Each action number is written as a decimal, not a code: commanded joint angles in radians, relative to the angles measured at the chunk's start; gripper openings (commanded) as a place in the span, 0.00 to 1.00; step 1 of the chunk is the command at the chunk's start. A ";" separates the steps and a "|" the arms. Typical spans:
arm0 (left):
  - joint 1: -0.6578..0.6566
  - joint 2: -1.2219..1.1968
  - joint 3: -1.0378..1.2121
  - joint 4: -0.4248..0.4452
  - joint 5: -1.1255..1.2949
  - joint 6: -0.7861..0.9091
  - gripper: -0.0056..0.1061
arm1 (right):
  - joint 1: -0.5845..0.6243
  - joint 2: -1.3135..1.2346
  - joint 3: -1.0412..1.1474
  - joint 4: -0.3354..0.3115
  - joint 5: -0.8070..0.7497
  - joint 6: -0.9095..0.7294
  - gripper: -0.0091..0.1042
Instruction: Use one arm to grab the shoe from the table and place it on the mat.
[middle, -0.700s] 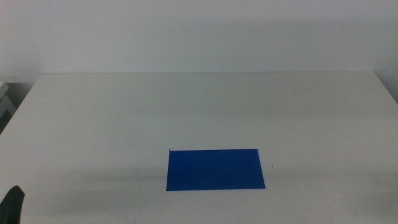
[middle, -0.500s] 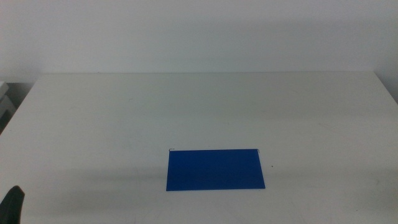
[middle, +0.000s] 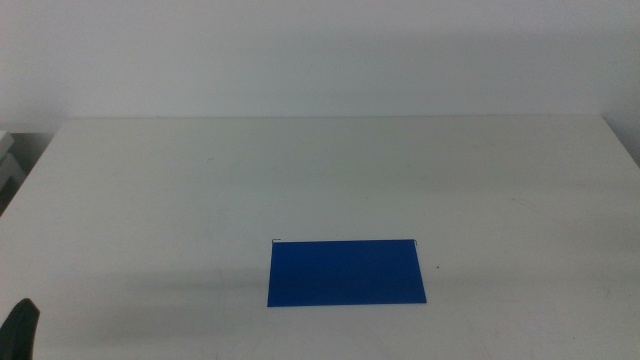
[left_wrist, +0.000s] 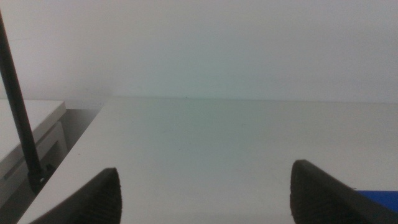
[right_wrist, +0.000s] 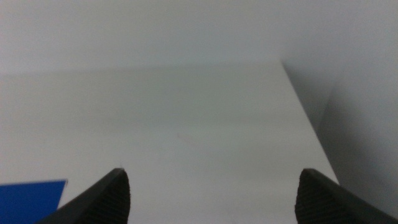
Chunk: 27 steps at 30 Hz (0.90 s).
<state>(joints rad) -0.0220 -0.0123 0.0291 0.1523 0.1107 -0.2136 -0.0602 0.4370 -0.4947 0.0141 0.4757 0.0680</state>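
Left end effector (middle: 20, 328), jaws spread, has stayed still beside mat (middle: 346, 271).

This looks like a robot test room or laboratory. A large plain white table (middle: 320, 180) stands against a bare white wall (middle: 320, 50), with only a flat blue mat (middle: 346, 272) lying on it. Beside the table edge there is a white cabinet (left_wrist: 31, 134) and a thin black pole (left_wrist: 18, 112). Nothing homely is visible.
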 joint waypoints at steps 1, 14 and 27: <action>-0.003 -0.014 0.008 0.000 -0.078 -0.006 0.88 | -0.005 0.099 -0.116 -0.006 0.018 -0.006 0.89; -0.003 -0.014 0.008 0.000 -0.078 -0.006 0.88 | -0.005 0.636 -0.610 -0.014 0.350 0.076 0.89; -0.003 -0.014 0.008 0.000 -0.078 -0.006 0.88 | -0.005 0.831 -0.705 -0.007 0.441 0.149 0.89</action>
<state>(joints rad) -0.0220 -0.0123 0.0291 0.1523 0.1107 -0.2136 -0.0602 1.2953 -1.1626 0.0179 0.9479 0.2038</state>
